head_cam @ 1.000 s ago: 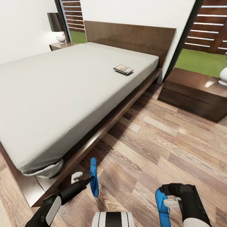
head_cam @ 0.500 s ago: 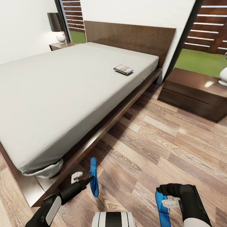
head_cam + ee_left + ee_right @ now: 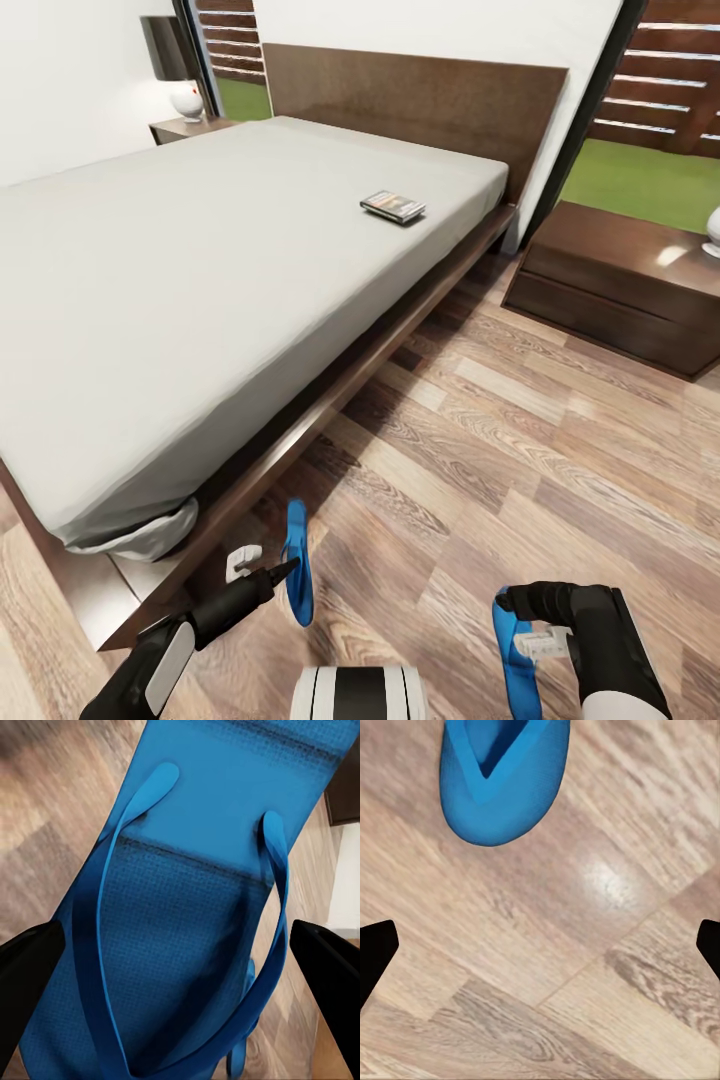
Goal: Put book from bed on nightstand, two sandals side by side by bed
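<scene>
Holding in my left gripper (image 3: 262, 566) one bright blue flip-flop sandal (image 3: 297, 564) above the wood-plank floor (image 3: 520, 440) just beside the dark brown bed frame (image 3: 330, 405); the left wrist view has my fingers spread wide either side of its sole, gripping it. My right gripper (image 3: 530, 640) sits beside the second blue sandal (image 3: 510, 660), fingertips wide apart over bare floor, holding nothing. Small dark paperback book (image 3: 393, 206) lies on the off-white mattress (image 3: 200, 280) near the headboard. Dark brown two-drawer nightstand (image 3: 610, 275) stands right of the bed.
</scene>
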Robot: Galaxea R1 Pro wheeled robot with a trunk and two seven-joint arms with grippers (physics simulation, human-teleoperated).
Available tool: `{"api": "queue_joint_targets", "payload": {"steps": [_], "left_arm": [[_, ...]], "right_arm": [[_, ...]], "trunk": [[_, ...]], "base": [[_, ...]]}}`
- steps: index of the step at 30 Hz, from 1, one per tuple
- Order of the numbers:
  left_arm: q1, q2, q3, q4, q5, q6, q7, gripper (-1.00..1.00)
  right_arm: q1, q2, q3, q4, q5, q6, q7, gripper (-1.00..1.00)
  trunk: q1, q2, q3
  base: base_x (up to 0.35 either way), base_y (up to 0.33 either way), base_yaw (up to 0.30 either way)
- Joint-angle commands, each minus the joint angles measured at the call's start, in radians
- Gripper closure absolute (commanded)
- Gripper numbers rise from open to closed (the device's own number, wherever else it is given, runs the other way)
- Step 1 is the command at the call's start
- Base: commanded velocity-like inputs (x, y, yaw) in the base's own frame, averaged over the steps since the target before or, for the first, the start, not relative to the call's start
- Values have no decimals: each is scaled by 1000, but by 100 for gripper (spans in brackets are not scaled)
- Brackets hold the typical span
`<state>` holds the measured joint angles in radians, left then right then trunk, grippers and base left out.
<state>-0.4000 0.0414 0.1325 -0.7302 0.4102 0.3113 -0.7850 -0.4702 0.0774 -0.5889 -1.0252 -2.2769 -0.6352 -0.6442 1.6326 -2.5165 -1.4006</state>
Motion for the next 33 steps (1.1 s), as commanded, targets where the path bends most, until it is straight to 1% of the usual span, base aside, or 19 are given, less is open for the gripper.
{"api": "queue_joint_targets", "payload": {"steps": [1,33], "left_arm": [[0,0,1,0,9,9,-2,100],[0,0,1,0,9,9,-2,100]], "right_arm": [[-1,1,-3,-1,-3,-3,-2,-100],[-1,2,-2,-1,-3,-3,-2,-100]], "trunk": [[0,-1,-5],[15,-8,-128]], "base": [[0,0,0],[0,0,0]]}}
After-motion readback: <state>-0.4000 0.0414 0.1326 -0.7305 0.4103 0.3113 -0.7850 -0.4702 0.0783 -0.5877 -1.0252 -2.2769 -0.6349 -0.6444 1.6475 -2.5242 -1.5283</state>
